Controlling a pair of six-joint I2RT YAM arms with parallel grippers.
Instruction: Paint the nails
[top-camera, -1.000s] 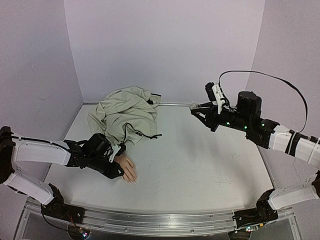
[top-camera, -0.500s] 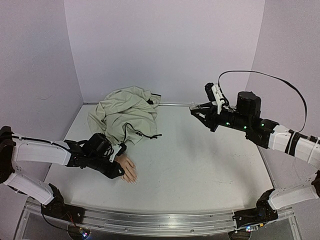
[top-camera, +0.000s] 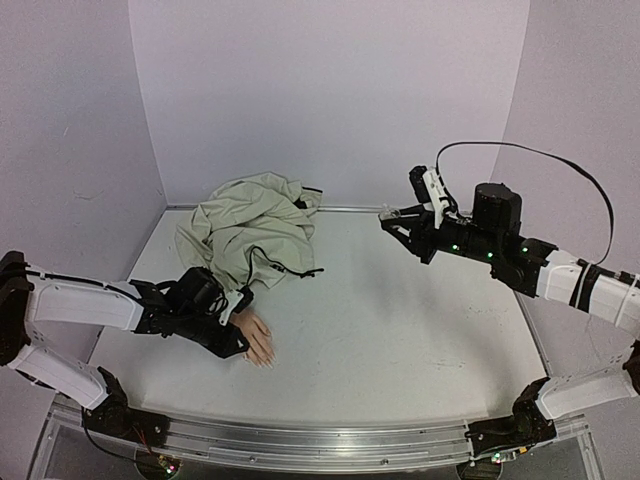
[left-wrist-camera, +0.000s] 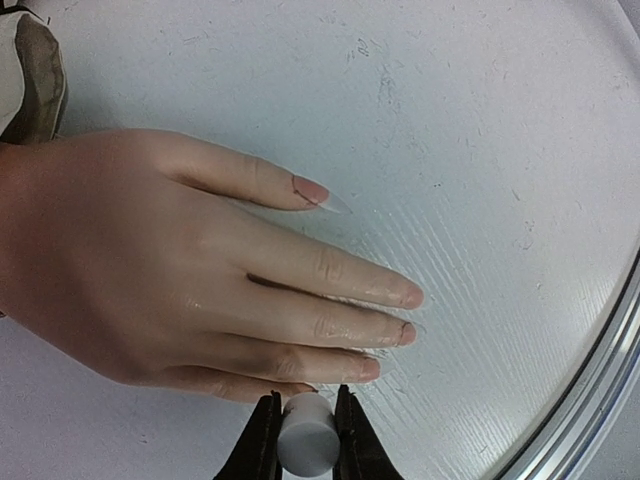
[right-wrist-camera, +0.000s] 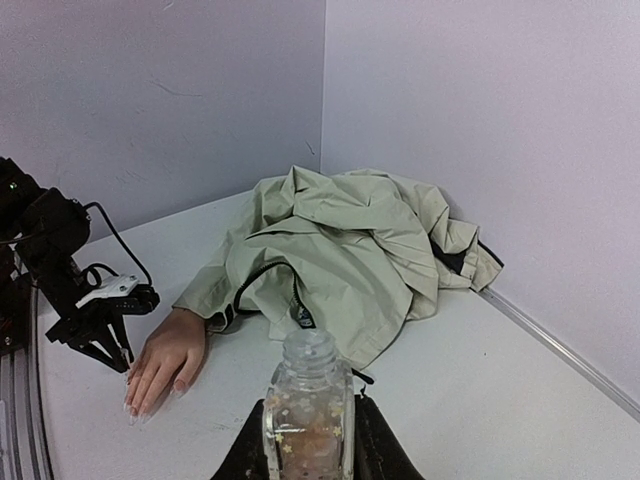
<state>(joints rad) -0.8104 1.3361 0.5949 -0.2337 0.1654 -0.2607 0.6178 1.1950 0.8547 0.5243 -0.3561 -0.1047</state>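
The flesh-pink mannequin hand (top-camera: 257, 338) lies palm down near the table's front left, its wrist in a beige sleeve. In the left wrist view its nails (left-wrist-camera: 405, 333) show pale at the fingertips, and the little finger's tip is hidden. My left gripper (left-wrist-camera: 307, 402) is shut on a small white cylindrical brush cap (left-wrist-camera: 307, 440), right over that little fingertip. The brush itself is hidden. My right gripper (right-wrist-camera: 308, 412) hovers above the table's back right, shut on a small clear glass bottle (right-wrist-camera: 308, 405) with its neck uncapped.
The crumpled beige jacket (top-camera: 250, 232) is heaped at the back left, against the wall. A metal rail (top-camera: 300, 440) runs along the table's near edge, close to the fingertips. Lilac walls close in three sides.
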